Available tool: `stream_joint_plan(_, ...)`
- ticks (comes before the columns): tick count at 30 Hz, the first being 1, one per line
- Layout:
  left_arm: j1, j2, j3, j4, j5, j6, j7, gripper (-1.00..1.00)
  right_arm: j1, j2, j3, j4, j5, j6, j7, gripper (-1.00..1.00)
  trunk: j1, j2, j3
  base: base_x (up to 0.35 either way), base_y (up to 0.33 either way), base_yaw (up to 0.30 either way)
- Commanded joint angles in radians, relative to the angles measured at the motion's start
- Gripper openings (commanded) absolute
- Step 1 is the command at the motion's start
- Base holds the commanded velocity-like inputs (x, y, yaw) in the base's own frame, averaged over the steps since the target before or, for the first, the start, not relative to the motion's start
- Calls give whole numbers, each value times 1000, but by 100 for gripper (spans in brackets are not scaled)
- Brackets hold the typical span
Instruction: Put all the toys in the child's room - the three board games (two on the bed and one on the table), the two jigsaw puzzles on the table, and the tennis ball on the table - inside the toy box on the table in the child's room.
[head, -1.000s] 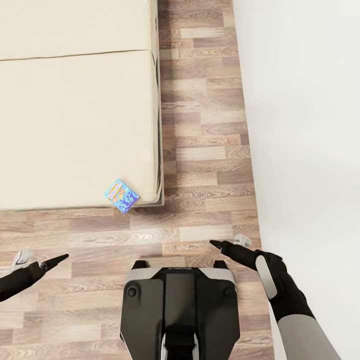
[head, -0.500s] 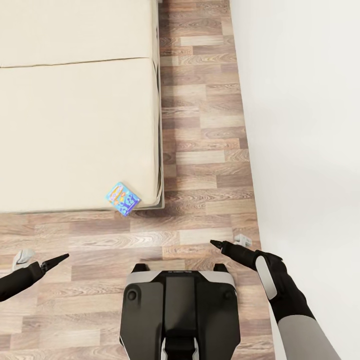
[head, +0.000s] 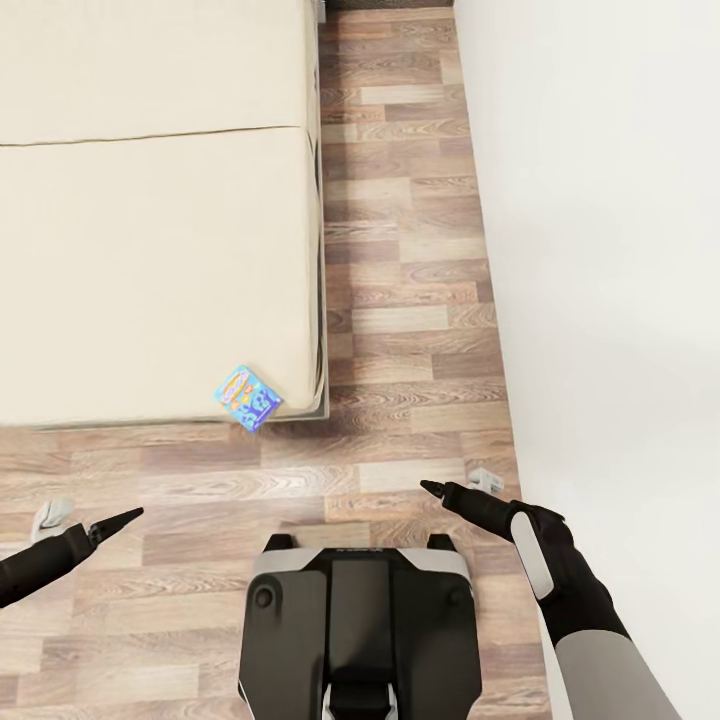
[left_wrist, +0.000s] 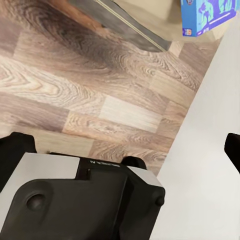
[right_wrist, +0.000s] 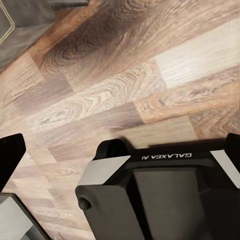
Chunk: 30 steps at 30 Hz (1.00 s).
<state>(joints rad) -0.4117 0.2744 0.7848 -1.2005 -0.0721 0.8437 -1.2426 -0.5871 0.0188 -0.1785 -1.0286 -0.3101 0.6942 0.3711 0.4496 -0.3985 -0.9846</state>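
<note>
Board game (head: 247, 397) on bed (head: 150, 250) corner, beyond both end effectors.

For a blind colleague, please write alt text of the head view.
A small blue-yellow cartoon-printed game box lies at the near right corner of a cream bed. On the wood-plank floor before it stands the robot's base, both tools empty.

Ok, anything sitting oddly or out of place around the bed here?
One thing: the blue-yellow board game lies skewed at the near right corner of the bed, with one corner poking out past the mattress edge over the floor. Nothing looks spilled or damaged.
</note>
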Motion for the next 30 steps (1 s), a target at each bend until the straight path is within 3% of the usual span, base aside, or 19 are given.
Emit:
stream_joint_plan(1,-1,-1,2,-1,-8,9,-9,100,0,1,-4,-1,-1,7,4,100,0,-2,1,-147,0,0)
stream_joint_plan(30,-1,-20,2,-1,-9,9,-4,100,0,1,-4,1,2,0,0,100,0,-2,48,-16,0,0)
